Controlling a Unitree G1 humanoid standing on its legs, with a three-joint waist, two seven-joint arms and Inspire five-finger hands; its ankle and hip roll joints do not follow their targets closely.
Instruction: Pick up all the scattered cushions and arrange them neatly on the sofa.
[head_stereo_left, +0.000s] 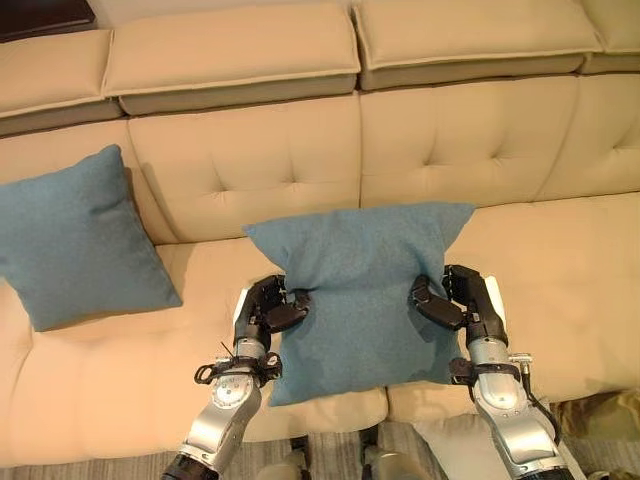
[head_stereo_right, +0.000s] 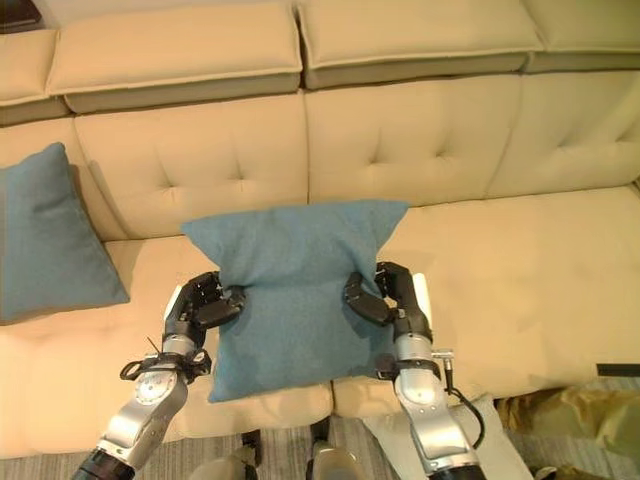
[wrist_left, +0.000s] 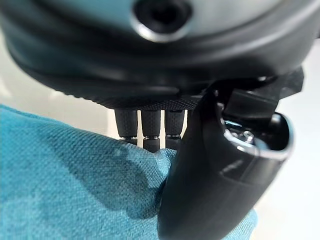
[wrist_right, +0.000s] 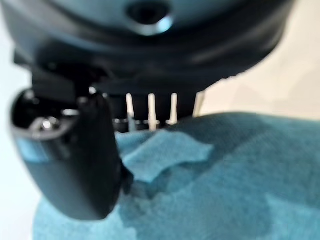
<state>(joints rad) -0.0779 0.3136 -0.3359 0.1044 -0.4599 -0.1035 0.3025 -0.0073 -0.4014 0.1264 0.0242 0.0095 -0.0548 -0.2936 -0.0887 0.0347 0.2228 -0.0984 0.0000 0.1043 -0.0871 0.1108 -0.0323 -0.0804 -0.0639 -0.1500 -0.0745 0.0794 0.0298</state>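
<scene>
A blue cushion (head_stereo_left: 355, 290) is held up over the middle of the beige sofa's seat (head_stereo_left: 120, 380), its top corners near the backrest. My left hand (head_stereo_left: 268, 310) pinches its left edge, thumb on top and fingers under the cloth (wrist_left: 75, 190). My right hand (head_stereo_left: 455, 300) grips the right edge the same way, the cloth (wrist_right: 225, 180) bunched under its thumb. A second blue cushion (head_stereo_left: 75, 240) leans against the backrest at the sofa's left end.
The tufted backrest (head_stereo_left: 440, 140) runs behind the cushions, with headrest pads (head_stereo_left: 230, 50) on top. Bare seat stretches to the right (head_stereo_left: 570, 290). A white cushion (head_stereo_right: 500, 445) and olive cloth (head_stereo_right: 575, 410) lie on the floor at the lower right.
</scene>
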